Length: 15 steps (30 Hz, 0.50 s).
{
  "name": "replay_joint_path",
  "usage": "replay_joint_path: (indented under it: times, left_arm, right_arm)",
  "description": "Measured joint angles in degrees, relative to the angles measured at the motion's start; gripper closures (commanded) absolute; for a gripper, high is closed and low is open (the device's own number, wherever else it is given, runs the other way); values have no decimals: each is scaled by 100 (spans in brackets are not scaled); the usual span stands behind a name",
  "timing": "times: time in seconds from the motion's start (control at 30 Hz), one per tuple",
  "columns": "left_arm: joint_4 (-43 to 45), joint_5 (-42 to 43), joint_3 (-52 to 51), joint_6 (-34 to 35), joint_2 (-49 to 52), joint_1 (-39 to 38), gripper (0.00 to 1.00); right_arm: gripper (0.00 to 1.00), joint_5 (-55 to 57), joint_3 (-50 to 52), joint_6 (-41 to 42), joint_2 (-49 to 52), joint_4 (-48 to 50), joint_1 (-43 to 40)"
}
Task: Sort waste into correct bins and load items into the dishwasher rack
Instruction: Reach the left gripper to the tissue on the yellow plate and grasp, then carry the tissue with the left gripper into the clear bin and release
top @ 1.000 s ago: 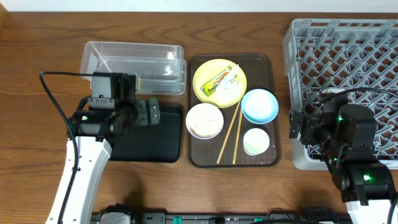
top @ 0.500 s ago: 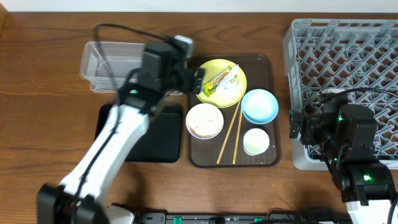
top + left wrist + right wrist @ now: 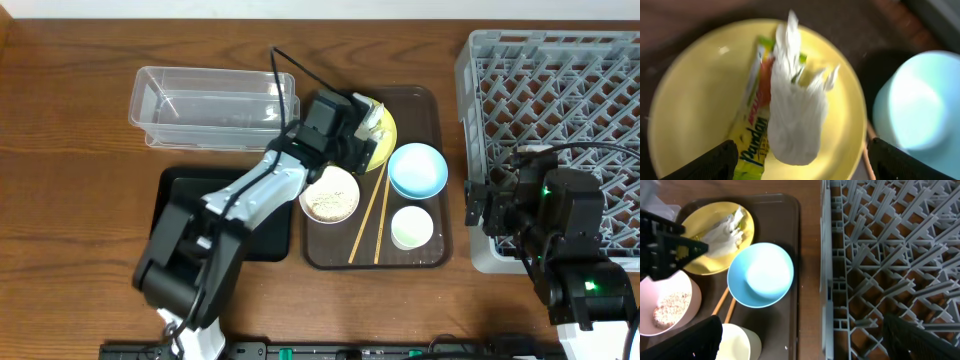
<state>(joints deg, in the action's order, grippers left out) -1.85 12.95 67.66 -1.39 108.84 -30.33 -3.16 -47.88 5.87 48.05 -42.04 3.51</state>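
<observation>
Your left gripper [image 3: 801, 162] stands spread wide over the round yellow plate [image 3: 695, 100]. On it, the crumpled white paper scrap [image 3: 795, 120] overlies the green-and-yellow snack wrapper [image 3: 752, 140]. Your right gripper [image 3: 805, 340] is also spread, beside the grey lattice crate [image 3: 890, 255].

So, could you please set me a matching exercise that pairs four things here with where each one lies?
Things:
1. paper scrap
2. rice scraps
3. chopsticks
4. clear tub

Places:
A. in the white bowl
B. on the bare table
C. on the yellow plate
D. straight on the brown tray

Pairs: 1-C, 2-A, 3-D, 4-B.
</observation>
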Motion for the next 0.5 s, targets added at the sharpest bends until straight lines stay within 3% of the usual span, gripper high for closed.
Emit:
replay_joint_path:
  times: [0.07,0.13,0.37,0.5]
  left_arm:
    - [-2,-4,0,7,157,0,21]
    - [-2,-4,0,7,267,0,29]
    - [83,-7,0,-4,345,0,65]
    - [66,-13,0,28,345,0,94]
  right_arm:
    - [1,0,0,0,0,-15,0]
    - [1,0,0,0,0,-15,0]
    - [1,0,0,0,0,-17,0]
    - [1,0,0,0,0,-17,0]
